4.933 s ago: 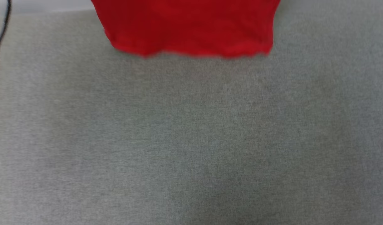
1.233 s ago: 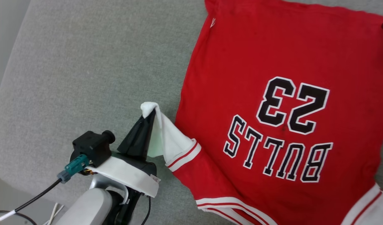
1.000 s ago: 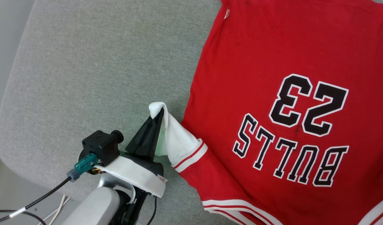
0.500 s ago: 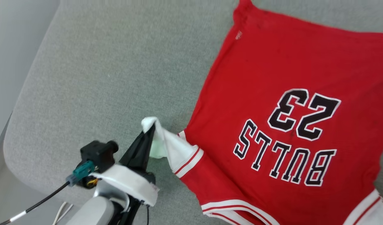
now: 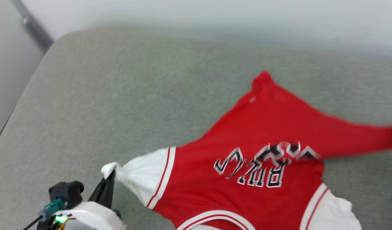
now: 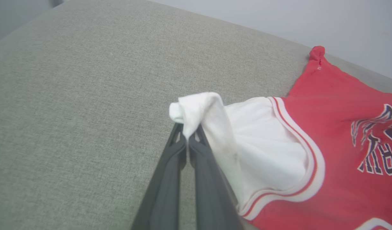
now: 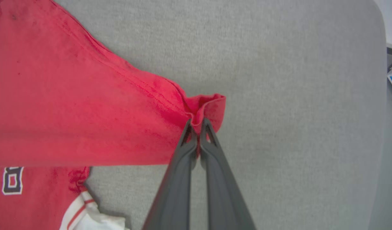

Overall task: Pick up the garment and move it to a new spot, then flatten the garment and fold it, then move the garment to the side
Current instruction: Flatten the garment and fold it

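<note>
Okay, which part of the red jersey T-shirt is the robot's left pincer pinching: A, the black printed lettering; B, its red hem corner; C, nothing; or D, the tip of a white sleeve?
D: in the left wrist view the left pincer is shut on the bunched tip of the white sleeve of the red jersey T-shirt.
</note>
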